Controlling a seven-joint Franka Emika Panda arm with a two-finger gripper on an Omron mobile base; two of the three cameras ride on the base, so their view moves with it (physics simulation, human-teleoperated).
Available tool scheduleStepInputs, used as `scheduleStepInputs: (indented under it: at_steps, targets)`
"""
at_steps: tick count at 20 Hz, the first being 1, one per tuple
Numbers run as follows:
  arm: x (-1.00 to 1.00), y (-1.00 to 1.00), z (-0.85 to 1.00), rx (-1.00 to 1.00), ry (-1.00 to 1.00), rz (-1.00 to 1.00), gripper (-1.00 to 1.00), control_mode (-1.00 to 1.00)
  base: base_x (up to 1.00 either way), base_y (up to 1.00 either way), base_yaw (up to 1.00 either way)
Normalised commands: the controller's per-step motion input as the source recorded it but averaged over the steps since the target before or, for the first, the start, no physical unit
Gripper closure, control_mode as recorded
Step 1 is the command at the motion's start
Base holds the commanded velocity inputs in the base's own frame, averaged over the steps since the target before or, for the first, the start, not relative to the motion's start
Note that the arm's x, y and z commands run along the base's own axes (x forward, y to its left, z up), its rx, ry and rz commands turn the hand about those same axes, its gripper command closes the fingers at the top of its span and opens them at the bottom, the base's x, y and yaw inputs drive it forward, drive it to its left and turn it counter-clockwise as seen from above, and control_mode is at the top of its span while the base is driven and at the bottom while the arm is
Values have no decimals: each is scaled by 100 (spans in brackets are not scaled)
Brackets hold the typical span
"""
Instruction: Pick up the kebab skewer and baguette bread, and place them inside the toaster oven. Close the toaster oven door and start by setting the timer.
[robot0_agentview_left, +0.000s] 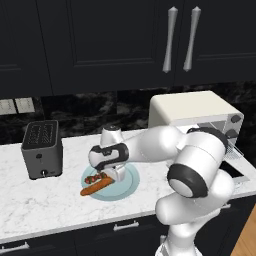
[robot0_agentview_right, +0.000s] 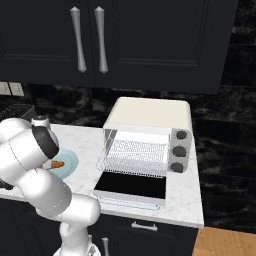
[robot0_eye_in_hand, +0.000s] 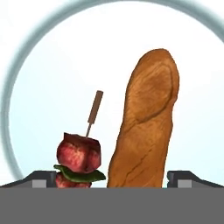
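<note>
The kebab skewer (robot0_eye_in_hand: 78, 153) and the baguette bread (robot0_eye_in_hand: 146, 127) lie side by side on a pale blue plate (robot0_eye_in_hand: 26, 65). My gripper (robot0_eye_in_hand: 111, 179) hangs low over them, open, its two tips standing wide on either side of both foods. In the left base view the gripper (robot0_agentview_left: 112, 174) sits over the skewer (robot0_agentview_left: 96, 177), with the baguette (robot0_agentview_left: 95, 188) just in front. The cream toaster oven (robot0_agentview_right: 150, 125) stands to the right, with its door (robot0_agentview_right: 131, 186) folded down flat and the wire rack (robot0_agentview_right: 137, 152) showing.
A dark grey slot toaster (robot0_agentview_left: 42, 148) stands at the left on the marble counter (robot0_agentview_left: 40, 200). The plate (robot0_agentview_left: 129, 189) lies between it and the oven (robot0_agentview_left: 190, 107). Three grey knobs (robot0_agentview_right: 179, 151) line the oven's right side. Dark cabinets hang above.
</note>
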Motion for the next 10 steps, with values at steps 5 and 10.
scheduleStepInputs:
  at_steps: [5, 10]
  targets:
    - [10, 4, -7, 0, 0, 0, -100, -100, 0, 0, 0]
    - [6, 9, -28, 0, -1, -2, -100, -100, 0, 0, 0]
